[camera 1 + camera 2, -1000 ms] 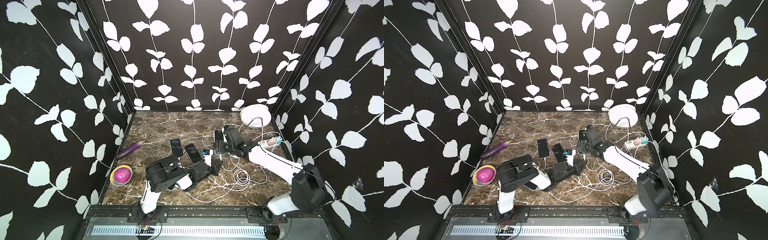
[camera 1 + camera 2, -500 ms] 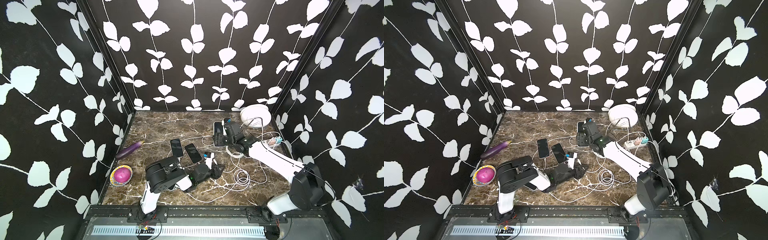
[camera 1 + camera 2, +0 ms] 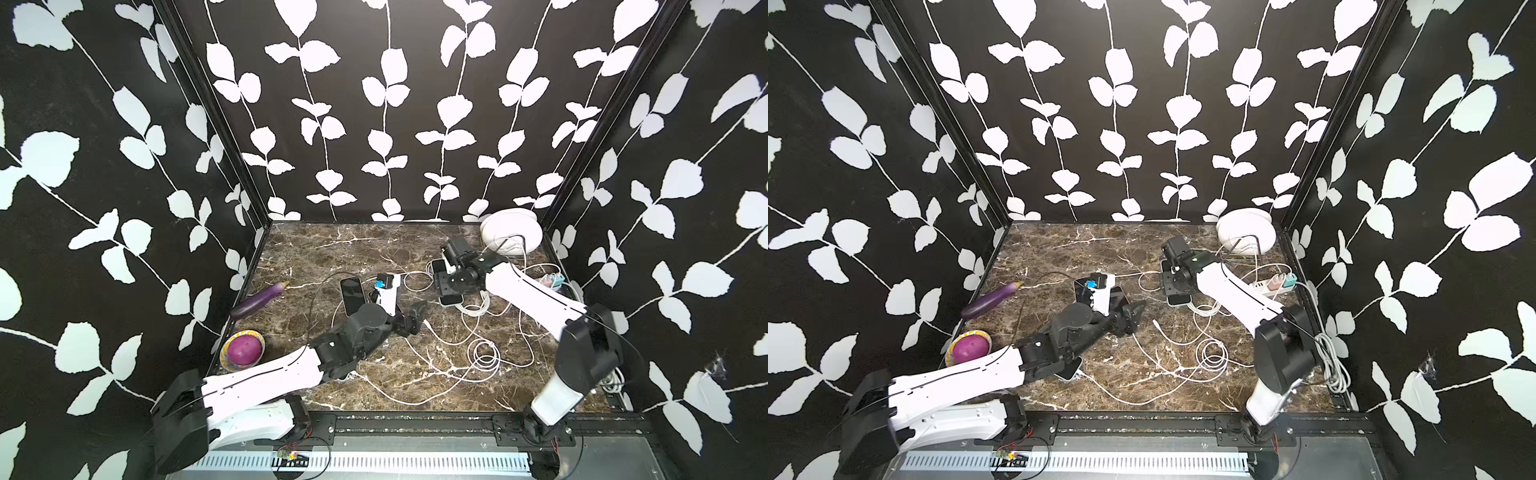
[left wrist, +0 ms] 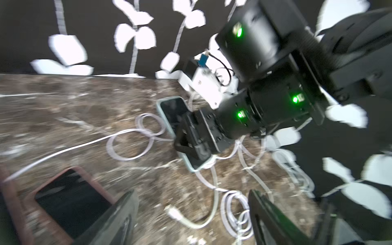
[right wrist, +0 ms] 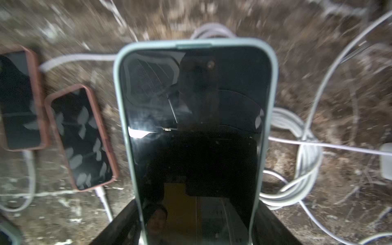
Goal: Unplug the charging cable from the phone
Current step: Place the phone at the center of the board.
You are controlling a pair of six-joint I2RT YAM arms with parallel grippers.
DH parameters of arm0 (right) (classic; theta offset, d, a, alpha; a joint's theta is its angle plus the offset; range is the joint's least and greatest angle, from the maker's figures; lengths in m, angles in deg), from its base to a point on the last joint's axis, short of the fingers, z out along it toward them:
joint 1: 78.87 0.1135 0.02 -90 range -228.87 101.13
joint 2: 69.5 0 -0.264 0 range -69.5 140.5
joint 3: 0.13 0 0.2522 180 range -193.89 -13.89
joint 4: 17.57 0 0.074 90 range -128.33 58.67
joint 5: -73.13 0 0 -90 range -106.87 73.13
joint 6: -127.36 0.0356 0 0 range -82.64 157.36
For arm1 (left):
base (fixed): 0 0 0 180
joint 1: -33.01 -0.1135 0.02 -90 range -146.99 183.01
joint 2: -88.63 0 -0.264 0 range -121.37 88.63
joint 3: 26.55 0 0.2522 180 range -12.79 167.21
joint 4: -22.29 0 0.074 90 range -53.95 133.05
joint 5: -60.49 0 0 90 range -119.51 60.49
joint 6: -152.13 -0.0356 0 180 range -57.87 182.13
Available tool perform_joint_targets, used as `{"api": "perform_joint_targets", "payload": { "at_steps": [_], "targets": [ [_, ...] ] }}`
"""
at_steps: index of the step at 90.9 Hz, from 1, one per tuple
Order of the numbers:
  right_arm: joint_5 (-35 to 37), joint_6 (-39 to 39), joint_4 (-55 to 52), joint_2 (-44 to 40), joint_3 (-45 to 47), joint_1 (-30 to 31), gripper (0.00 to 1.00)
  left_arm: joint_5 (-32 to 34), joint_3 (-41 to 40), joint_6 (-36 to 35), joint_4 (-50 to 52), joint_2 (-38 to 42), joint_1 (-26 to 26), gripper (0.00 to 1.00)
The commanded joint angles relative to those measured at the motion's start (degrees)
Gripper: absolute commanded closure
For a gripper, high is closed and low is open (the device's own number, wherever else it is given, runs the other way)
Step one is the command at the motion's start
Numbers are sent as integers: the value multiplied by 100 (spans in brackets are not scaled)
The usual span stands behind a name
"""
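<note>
Unplug looks done: my right gripper (image 3: 449, 286) clamps the pale-green-cased black phone (image 5: 195, 118). The left gripper (image 3: 413, 320) is spread and empty above the loose end of the white charging cable (image 4: 172, 212) on the brown marble tabletop (image 3: 332, 249). Next I set the phone down.

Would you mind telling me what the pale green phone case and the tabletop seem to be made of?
Phone case: probably silicone or soft plastic, matte; its rounded rim shows no glare. Tabletop: brown with white veins, so marble or a marble-look laminate; I cannot tell which.
</note>
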Motion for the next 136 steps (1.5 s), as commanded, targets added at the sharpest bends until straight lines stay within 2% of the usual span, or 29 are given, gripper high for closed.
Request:
{"api": "perform_joint_targets", "payload": {
  "at_steps": [1,11,22,60,85,96,100,108,117,121,136],
  "targets": [
    [-213,-164,-2,359,-122,29,100,697,147,-32,2177,247,-173,17],
    [-275,-182,21,712,-218,63,100,725,231,390,2918,476,-599,20],
    [-409,-158,-87,923,-250,135,100,765,216,463,3249,656,-827,21],
    [-573,-20,-750,1283,-319,159,100,706,289,723,3572,384,-921,22],
    [-658,-23,-995,2093,-1009,-71,100,577,321,799,3570,245,-950,23],
    [-465,0,-1075,2240,-1180,-82,99,533,303,840,3570,220,-962,23],
    [-381,6,-1080,2194,-1144,-82,85,503,302,840,3554,185,-969,23],
    [-268,-9,-1020,1960,-1004,-74,48,463,283,863,3534,129,-977,23],
    [-225,-99,-994,1651,-901,-27,18,400,248,920,3462,78,-978,22],
    [-240,-138,-958,1526,-865,-8,10,365,228,947,3418,63,-982,22],
    [-261,-217,-1110,1180,-969,117,5,257,222,1027,3346,-32,-995,22]
  ]
}}
